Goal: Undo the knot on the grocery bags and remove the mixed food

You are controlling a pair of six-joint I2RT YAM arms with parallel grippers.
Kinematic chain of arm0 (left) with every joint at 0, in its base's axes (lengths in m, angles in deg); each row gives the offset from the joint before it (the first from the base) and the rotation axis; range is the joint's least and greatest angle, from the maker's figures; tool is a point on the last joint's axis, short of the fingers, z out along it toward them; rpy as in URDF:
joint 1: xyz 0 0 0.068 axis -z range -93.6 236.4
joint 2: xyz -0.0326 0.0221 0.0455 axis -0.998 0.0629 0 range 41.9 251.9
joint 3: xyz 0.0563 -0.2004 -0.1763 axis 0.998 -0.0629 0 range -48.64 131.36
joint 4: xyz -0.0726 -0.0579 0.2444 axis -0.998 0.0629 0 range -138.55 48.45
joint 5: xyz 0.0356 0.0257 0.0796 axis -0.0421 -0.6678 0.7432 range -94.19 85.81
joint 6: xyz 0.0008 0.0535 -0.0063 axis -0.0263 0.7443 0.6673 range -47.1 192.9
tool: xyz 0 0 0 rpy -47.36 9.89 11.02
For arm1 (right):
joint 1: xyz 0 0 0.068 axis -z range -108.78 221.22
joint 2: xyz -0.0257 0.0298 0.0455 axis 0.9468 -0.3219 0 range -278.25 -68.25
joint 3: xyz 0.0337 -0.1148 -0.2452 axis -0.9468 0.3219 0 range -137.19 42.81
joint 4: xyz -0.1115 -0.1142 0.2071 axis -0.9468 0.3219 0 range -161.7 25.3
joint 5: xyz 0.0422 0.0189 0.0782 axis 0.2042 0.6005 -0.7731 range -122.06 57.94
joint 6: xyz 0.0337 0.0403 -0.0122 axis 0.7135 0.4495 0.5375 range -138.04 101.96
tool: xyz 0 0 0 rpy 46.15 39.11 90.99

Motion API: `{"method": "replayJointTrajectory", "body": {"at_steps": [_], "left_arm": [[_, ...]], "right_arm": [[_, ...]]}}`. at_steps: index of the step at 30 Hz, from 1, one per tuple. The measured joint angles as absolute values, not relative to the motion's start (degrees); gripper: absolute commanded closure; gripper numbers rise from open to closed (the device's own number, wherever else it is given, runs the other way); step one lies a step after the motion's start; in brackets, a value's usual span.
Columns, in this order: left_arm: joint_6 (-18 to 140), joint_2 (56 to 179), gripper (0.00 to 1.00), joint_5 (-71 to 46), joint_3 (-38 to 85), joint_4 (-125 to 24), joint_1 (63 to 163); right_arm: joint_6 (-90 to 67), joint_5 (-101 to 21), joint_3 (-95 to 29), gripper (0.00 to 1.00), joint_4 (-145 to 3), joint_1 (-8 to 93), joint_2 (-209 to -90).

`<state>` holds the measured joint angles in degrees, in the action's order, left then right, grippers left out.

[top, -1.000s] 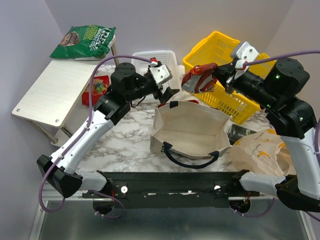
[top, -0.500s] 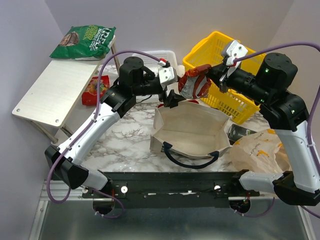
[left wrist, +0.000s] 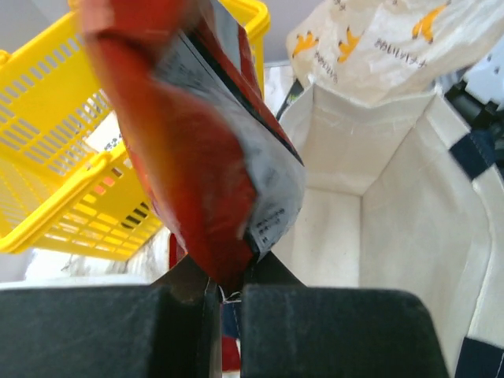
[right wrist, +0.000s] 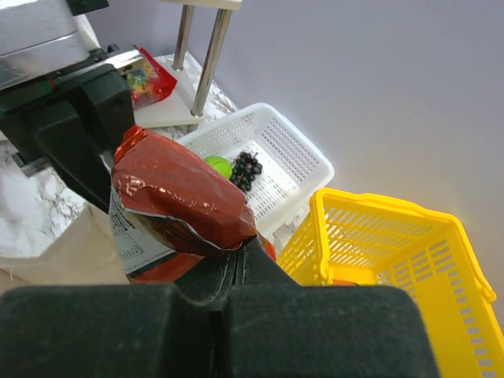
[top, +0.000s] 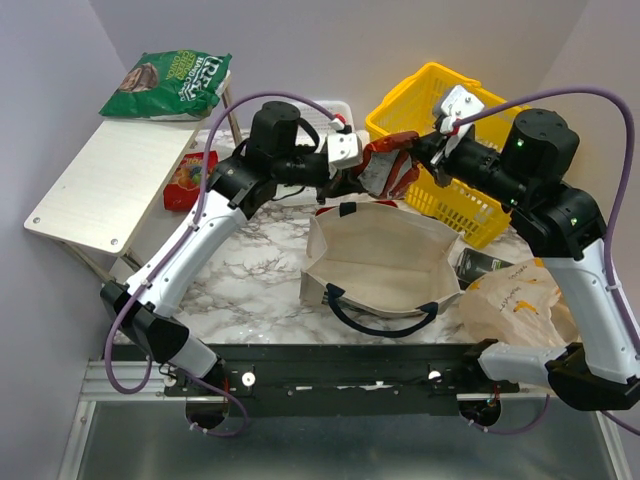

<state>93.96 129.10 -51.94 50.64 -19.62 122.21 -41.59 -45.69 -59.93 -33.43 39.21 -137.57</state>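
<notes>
Red snack packet (top: 388,172) — print unreadable, pinched by left hand (left wrist: 226,291), right hand (right wrist: 235,256)

The top camera looked down from high at the near side over the white marble table (top: 250,280). Both wrist cameras faced the crumpled red foil snack packet (left wrist: 197,157) closely from opposite sides. All three views shared the yellow plastic basket (right wrist: 394,260).

Left gripper (top: 357,182) reached and clamped red packet (top: 386,165)

Plain pale lilac-grey walls (top: 400,40) at far and left, white grey-veined marble tabletop (top: 250,285), white side shelf (top: 110,180) on metal legs (right wrist: 211,59) at far left, black rail (top: 340,372) along near edge, even diffuse light.
</notes>
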Motion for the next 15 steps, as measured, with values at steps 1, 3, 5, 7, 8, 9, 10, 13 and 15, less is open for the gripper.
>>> {"method": "replayJointTrajectory", "body": {"at_steps": [1,3,5,7,8,9,10,13,15], "left_arm": [[95.8,128.7,1.0,-51.8,50.6,-17.5,122.0],[99.8,128.0,1.0,-51.0,50.5,-14.0,121.4],[104.3,126.7,1.0,-49.8,49.5,-11.6,120.7],[107.7,125.2,1.0,-48.5,48.0,-9.0,120.2],[108.9,124.3,1.0,-47.5,47.1,-7.6,119.9],[110.7,123.4,1.0,-46.6,46.3,-6.9,119.7],[111.9,122.9,1.0,-45.6,46.1,-6.5,119.7],[115.5,121.7,1.0,-42.2,45.8,-4.1,119.4],[117.4,121.6,1.0,-40.4,46.7,-2.4,118.8]], "right_arm": [[-42.2,-45.7,-59.7,1.0,-33.3,39.5,-137.6],[-43.6,-45.9,-59.4,1.0,-32.5,40.4,-137.7],[-44.9,-47.2,-59.1,1.0,-32.1,41.2,-137.9],[-47.2,-47.4,-58.7,1.0,-32.2,42.3,-138.1],[-48.2,-47.5,-58.5,1.0,-32.2,43.3,-138.1],[-49.2,-48.2,-58.0,1.0,-32.1,43.8,-138.1],[-50.2,-48.6,-57.5,1.0,-32.2,43.8,-138.1],[-54.2,-50.9,-55.2,0.96,-32.2,43.9,-137.6],[-56.5,-51.8,-53.8,0.63,-32.1,43.9,-137.2]]}}
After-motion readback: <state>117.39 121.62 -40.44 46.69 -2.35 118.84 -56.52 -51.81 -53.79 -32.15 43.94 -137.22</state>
